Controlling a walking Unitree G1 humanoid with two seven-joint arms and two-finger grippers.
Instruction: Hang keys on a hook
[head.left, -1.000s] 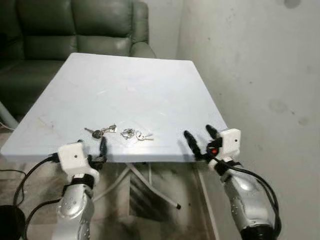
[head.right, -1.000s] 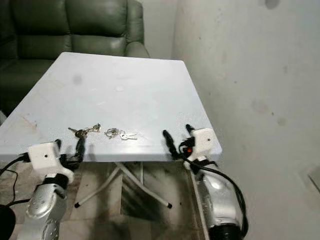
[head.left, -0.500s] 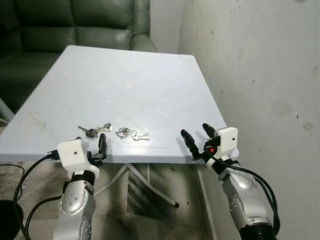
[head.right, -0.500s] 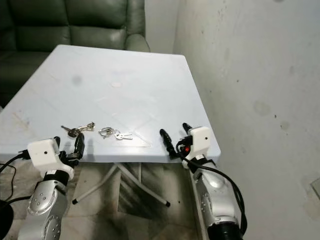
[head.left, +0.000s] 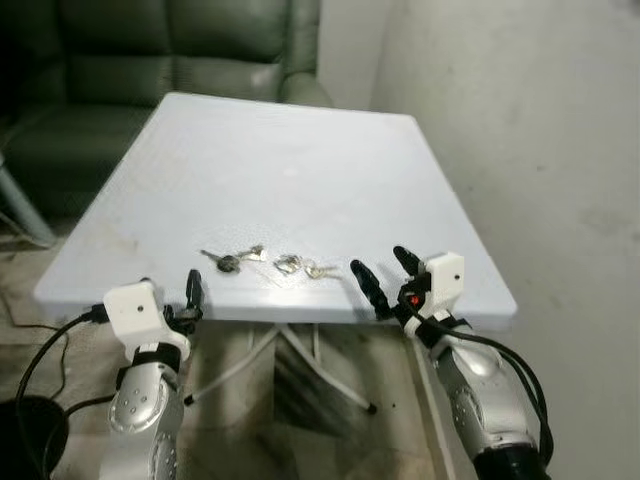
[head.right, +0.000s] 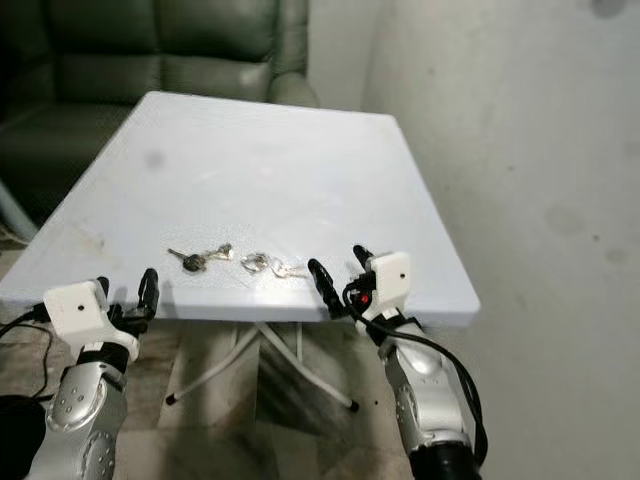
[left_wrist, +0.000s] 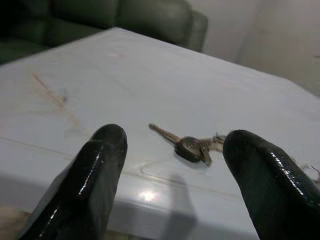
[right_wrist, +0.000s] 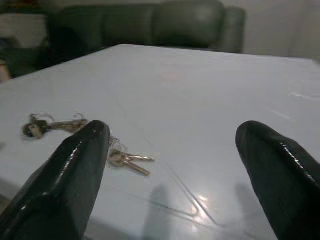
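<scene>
Two bunches of keys lie near the front edge of the white table (head.left: 290, 160): a dark-headed bunch (head.left: 232, 261) and, to its right, a silver ring with small keys (head.left: 300, 267). My left gripper (head.right: 125, 292) hovers open at the table's front edge, just left of the dark-headed bunch (left_wrist: 192, 147), which lies ahead between its fingers (left_wrist: 100, 170). My right gripper (head.left: 385, 273) is open at the front edge, close to the right of the silver ring (right_wrist: 127, 160), with nothing held.
A dark green sofa (head.left: 180, 50) stands behind the table. A pale wall (head.left: 540, 120) runs along the table's right side. Folding metal legs (head.left: 300, 360) show under the table. A black cable (head.left: 40, 350) trails from my left arm.
The camera has moved, so the whole scene has shifted. My right gripper now sits nearer the silver ring of keys. The keys lie where they were, and both grippers stay open.
</scene>
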